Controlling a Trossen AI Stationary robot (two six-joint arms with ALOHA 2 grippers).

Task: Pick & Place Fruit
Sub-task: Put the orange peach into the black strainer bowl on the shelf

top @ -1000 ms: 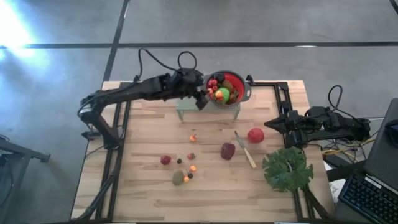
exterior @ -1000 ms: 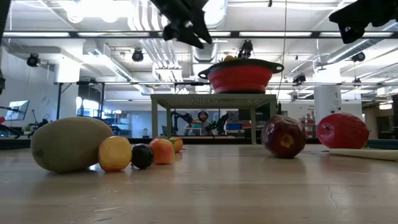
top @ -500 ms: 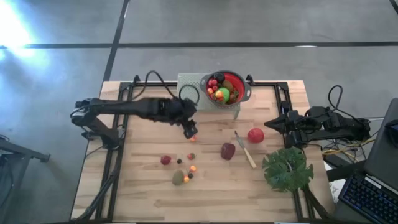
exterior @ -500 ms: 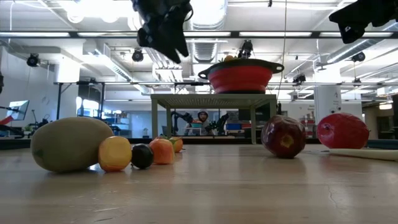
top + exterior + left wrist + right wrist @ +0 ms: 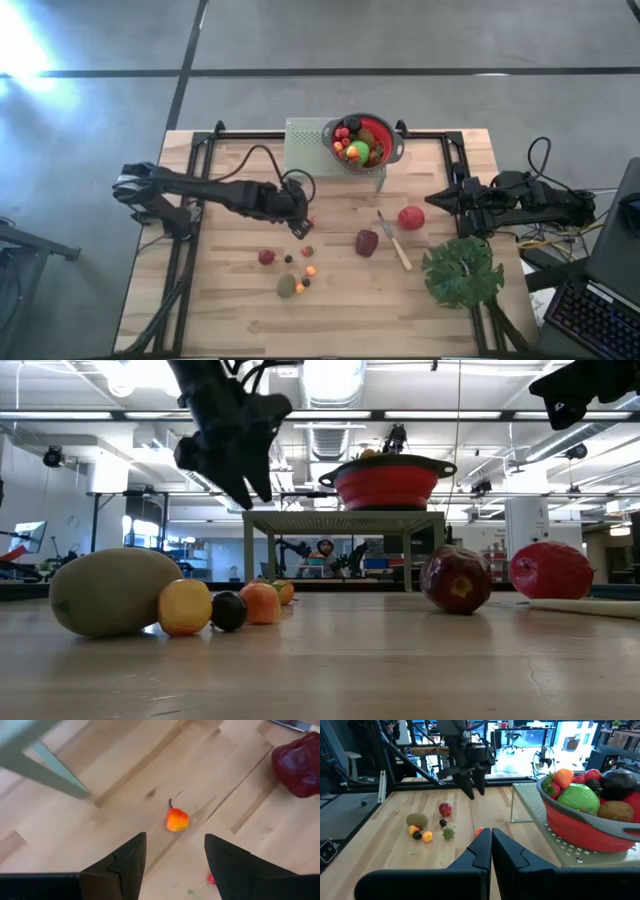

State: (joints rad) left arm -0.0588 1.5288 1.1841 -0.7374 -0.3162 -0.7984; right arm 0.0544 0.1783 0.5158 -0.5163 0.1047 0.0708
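In the high view the left gripper hangs over the middle of the table, just above a small orange fruit, while the red bowl already holds several fruits on the pale stand at the far edge; the loose fruit lies nearer the front: a strawberry, a kiwi, a dark maroon fruit and a red apple, with a knife between those two and a green leaf at the right. The right gripper waits at the table's right side. The low view shows the left gripper high over the row of fruit, touching nothing. In the left wrist view its fingers are spread and empty, and the small orange fruit sits on the wood just ahead, slightly off the middle of the gap. In the right wrist view the right fingers are pressed together. To pick well, the left gripper should probably centre the gap over the orange fruit, descend straight until the tips nearly touch the wood, and close gently, since so small and round a piece could roll or squirt out.
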